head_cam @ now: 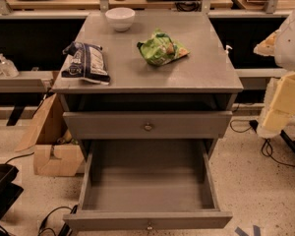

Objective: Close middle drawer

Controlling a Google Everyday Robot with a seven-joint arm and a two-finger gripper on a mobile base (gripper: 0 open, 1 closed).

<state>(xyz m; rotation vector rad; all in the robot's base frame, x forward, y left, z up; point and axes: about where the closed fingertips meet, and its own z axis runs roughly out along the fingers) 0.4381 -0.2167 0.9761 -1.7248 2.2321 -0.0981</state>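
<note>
Gripper (278, 113) at right edge, grip can't tell | middle drawer (147, 221) pulled out, down-left of it | would slide back toward cabinet (147, 77)

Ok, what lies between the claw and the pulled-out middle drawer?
In the camera view, only speckled floor, with a black cable near the claw, which hangs at the right edge, well clear of the middle drawer.

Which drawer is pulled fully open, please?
The middle drawer, lowest in view, shows its whole empty box; the drawer above is almost shut. The gripper hangs at the right edge.
</note>
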